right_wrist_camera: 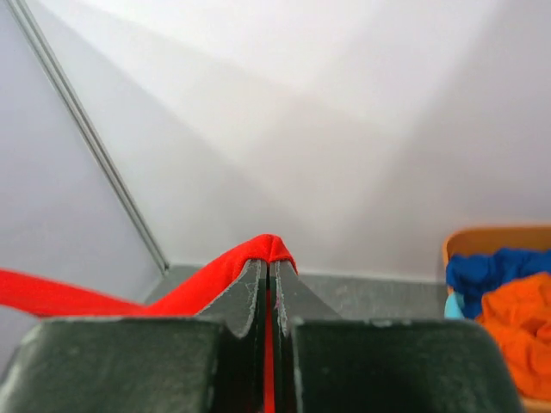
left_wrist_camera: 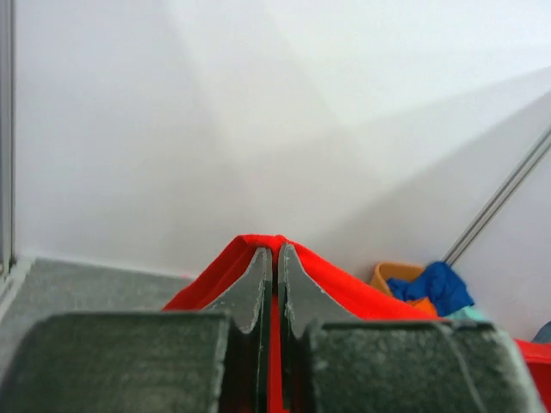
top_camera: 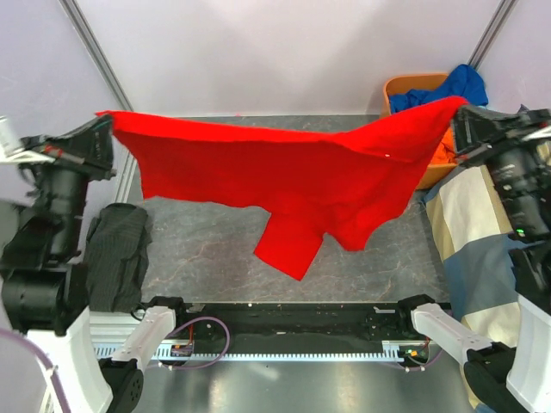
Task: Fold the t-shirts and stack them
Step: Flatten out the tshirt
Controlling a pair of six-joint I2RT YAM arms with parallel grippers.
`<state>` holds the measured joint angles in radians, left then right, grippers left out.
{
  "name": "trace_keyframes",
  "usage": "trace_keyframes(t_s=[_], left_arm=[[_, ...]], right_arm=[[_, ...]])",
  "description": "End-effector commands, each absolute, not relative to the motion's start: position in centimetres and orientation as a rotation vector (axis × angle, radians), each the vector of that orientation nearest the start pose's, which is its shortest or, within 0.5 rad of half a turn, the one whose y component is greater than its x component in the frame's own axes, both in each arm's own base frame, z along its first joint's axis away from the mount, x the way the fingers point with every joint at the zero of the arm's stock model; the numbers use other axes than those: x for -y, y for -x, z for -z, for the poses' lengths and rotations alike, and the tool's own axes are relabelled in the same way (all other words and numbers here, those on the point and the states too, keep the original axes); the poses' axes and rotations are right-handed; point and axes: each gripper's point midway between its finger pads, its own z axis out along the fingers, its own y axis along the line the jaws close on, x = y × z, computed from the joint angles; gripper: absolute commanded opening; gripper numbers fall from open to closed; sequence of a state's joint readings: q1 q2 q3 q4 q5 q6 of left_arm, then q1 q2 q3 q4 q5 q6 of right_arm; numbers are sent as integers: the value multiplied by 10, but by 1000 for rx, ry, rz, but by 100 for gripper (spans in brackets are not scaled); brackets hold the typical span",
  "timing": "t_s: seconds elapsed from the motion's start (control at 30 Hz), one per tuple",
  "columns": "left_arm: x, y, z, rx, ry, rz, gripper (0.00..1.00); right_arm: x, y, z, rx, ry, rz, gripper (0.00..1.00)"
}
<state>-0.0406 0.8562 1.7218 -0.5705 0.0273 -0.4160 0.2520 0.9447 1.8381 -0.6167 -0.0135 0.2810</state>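
red t-shirt (top_camera: 284,181) is up in the air, stretched wide between my two claws and sagging a bit in the middle. one sleeve dangles toward the near edge. can't tell from above whether its tip touches the surface (top_camera: 215,249).

left claw (top_camera: 108,122) is pinched tight on the shirt's left end. wrist view shows the jaws together with red fabric squeezed between and draped over the tips. right claw (top_camera: 461,110) is the same on the right end, clamped on a fold of red cloth.

step as i read it: spread and lay-out, fold not started. nothing folded from this shirt yet.

next move needs both arms coming down together with the tension even, so the body lands flat on the surface with no bunching. watch the hanging sleeve, it could tuck under.

more to do after this: blue shirt (top_camera: 456,86) and orange shirt (top_camera: 443,153) sit heaped in the orange bin (top_camera: 403,86) at the far right corner, just behind my right claw. dark grey cloth (top_camera: 116,254) lies at the left edge, checked cushion (top_camera: 469,232) at the right. keep the drop between them.
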Motion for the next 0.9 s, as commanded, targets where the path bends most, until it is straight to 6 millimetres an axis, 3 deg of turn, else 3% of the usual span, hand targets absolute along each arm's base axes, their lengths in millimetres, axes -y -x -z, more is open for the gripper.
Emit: trace_keyframes(t_s=[0.0,0.13,0.23,0.3,0.33,0.4,0.43,0.47,0.5,0.53,0.57,0.6,0.63,0.67,0.7,0.73,0.77,0.8,0.83,0.87], left_arm=[[21,-186,-590,-1248,184,323,2],[21,-185,-587,-1253,183,323,2],[22,-205,-572,-1298,194,324,2],[24,-231,-553,-1341,207,330,2],[24,-243,-545,-1359,214,326,2],[25,-274,-524,-1389,220,327,2],[26,-303,-500,-1453,231,322,2],[27,-319,-497,-1445,233,326,2],[28,-350,-477,-1500,240,318,2],[29,-366,-470,-1511,243,318,2],[29,-386,-470,-1499,238,316,2],[30,-403,-467,-1508,239,315,2],[30,-441,-460,-1537,242,308,2],[33,-459,-461,-1547,237,314,2],[36,-465,-504,-1469,213,341,2],[39,-505,-474,-1544,222,342,2],[40,-515,-482,-1536,222,354,2],[43,-513,-516,-1483,203,374,2],[44,-533,-506,-1510,207,382,2],[45,-534,-518,-1492,200,393,2]], right_arm=[[-56,-200,-612,-1246,-29,-418,0],[-54,-198,-613,-1239,-43,-418,0],[-57,-216,-595,-1289,-56,-410,0],[-60,-231,-581,-1320,-72,-410,0],[-64,-250,-556,-1379,-80,-400,0],[-70,-274,-539,-1400,-95,-404,0],[-73,-293,-520,-1424,-103,-397,0],[-79,-316,-502,-1468,-106,-384,0],[-81,-333,-490,-1492,-104,-365,0],[-81,-350,-488,-1483,-116,-344,0],[-87,-383,-466,-1538,-114,-317,0],[-89,-398,-484,-1483,-102,-306,0],[-99,-437,-463,-1538,-84,-306,0],[-98,-456,-466,-1536,-87,-302,0],[-100,-464,-509,-1448,-77,-325,0],[-110,-500,-489,-1492,-64,-336,0],[-112,-511,-499,-1471,-56,-356,0],[-112,-504,-548,-1383,-54,-388,0],[-116,-528,-537,-1406,-58,-389,0],[-121,-524,-554,-1373,-27,-422,0]])
